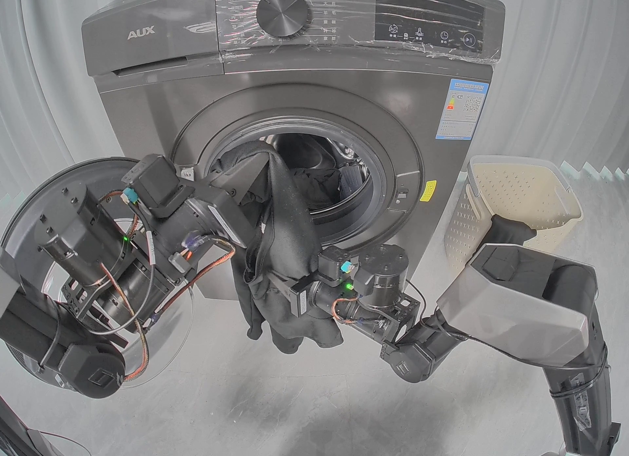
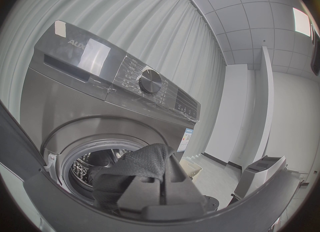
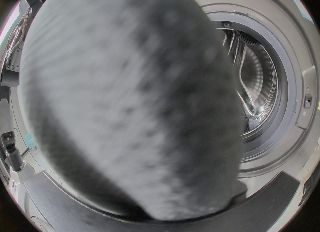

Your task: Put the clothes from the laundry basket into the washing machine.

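We are finding the left claw [image 2: 162,184] at the mouth of the washing machine [image 1: 288,84], its fingers nearly together and pinching a fold of the black garment [image 1: 285,241]. The garment is draping over this claw. A small part is reaching just ahead of it into the drum [image 1: 327,169], while most is hanging below it, outside the opening. Lower down, the right claw [image 1: 296,295] is pressing into the hanging cloth. Fabric is covering much of its fingers, but they are fairly wide apart.

In our judgement, the chief risk is release. With most of the weight hanging outside, the garment could slide back over the rim and drop to the floor [image 1: 262,398]. A trailing sleeve could also lodge in the door seal. Cloth is smothering the right wrist camera, so that arm is working with poor sight.

Beyond the left claw, dark clothes are already lying in the drum. To its outer side the round door [image 1: 98,169] is standing open. Well past the right claw, the cream laundry basket [image 1: 524,195] is sitting on the pale grey floor beside the machine. Pleated curtains [image 1: 563,51] are closing off the room behind.
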